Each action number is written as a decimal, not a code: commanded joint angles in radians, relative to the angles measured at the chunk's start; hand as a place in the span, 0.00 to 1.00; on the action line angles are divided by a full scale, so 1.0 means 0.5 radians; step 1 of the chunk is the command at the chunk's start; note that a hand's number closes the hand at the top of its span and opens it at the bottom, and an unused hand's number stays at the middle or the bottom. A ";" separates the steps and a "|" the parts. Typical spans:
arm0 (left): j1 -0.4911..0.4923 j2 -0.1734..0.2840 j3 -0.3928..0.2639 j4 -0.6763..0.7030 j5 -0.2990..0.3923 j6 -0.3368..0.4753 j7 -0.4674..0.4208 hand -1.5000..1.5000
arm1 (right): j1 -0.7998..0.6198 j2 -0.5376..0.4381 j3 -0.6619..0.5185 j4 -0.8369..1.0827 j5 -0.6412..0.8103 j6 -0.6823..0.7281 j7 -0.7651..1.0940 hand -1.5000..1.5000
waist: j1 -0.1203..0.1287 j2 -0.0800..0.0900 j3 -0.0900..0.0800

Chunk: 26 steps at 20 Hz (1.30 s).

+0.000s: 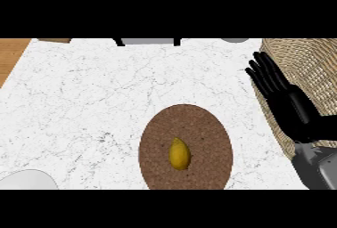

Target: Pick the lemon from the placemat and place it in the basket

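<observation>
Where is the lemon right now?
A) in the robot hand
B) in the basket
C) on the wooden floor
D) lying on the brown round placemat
D: the lemon lies on the brown placemat, while the right robot hand is open with straight fingers over by the basket, not touching it.

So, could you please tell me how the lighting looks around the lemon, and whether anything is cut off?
Head view: even, flat light, no glare on the marble counter; the lemon casts only a faint shadow on the brown placemat. Head view: the wicker basket runs off the right edge, partly behind the open right robot hand.
</observation>
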 commanded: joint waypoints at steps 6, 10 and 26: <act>-0.423 -0.161 -0.298 -0.142 0.212 -0.465 0.183 0.50 | -0.564 0.366 -0.018 0.384 -0.219 0.434 -0.409 1.00 | 0.060 0.026 -0.031; -0.356 -0.250 -0.356 -0.122 0.276 -0.514 0.226 0.50 | -0.609 0.169 0.608 0.109 0.705 0.543 -0.690 0.00 | 0.065 -0.023 -0.041; -0.427 -0.231 -0.227 0.058 0.331 -0.614 0.270 0.50 | -1.131 0.556 0.947 0.032 1.643 0.260 0.985 0.00 | -0.053 -0.079 -0.048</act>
